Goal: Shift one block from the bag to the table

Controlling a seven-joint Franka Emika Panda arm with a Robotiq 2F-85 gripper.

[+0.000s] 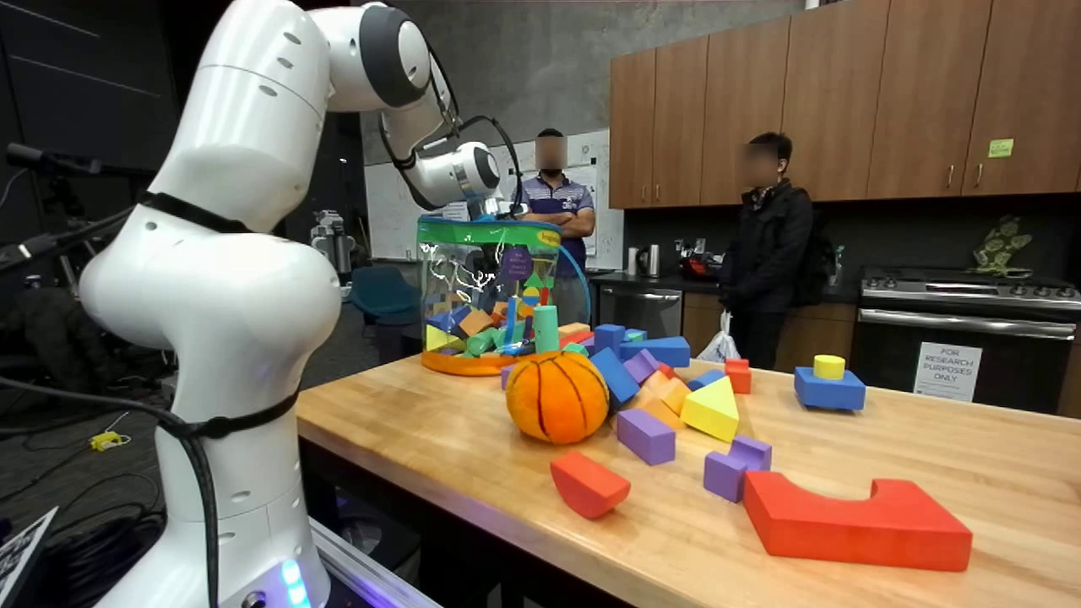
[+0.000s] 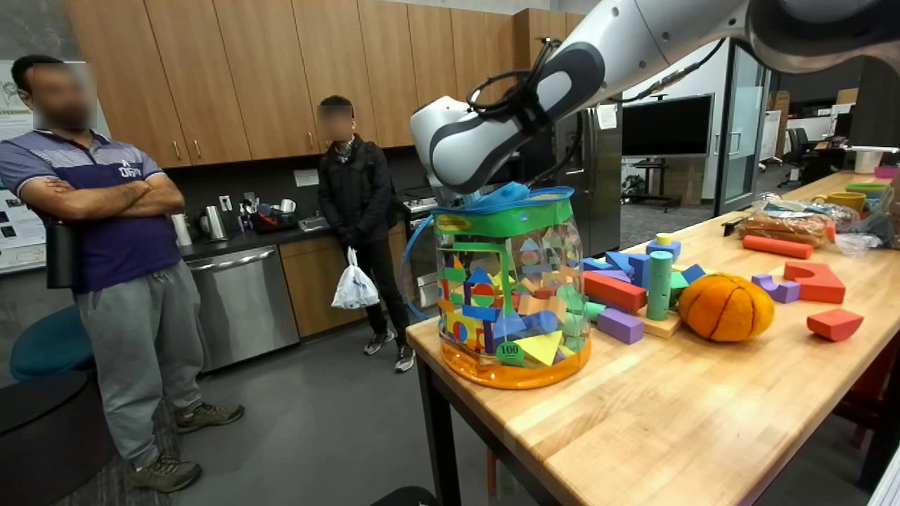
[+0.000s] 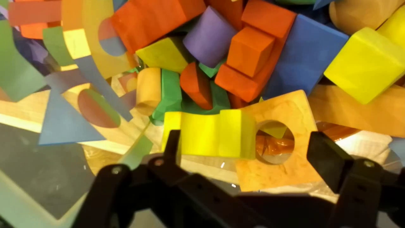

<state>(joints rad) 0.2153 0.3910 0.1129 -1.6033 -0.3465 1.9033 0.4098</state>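
The block bag (image 2: 506, 223) is clear, glossy plastic with a shiny base (image 2: 517, 379). The butcher-block desk (image 2: 654, 414) is smooth wood with a light sheen. The toy basketball (image 1: 557, 397) looks like fuzzy, matt cloth. The red arch block (image 1: 853, 528) is smooth and matt; the holed block (image 3: 280, 174) shows bare, flecked wood. The tool (image 3: 244, 145) has 2 matt fingers (image 3: 172, 145); the robot arm (image 1: 211, 295) is smooth, faintly glossy.

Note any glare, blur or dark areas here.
In an exterior view, white glare streaks the bag; in both exterior views, the table has a soft sheen and the bystanders' faces are blurred out; in the wrist view, the gripper looks nearly black.
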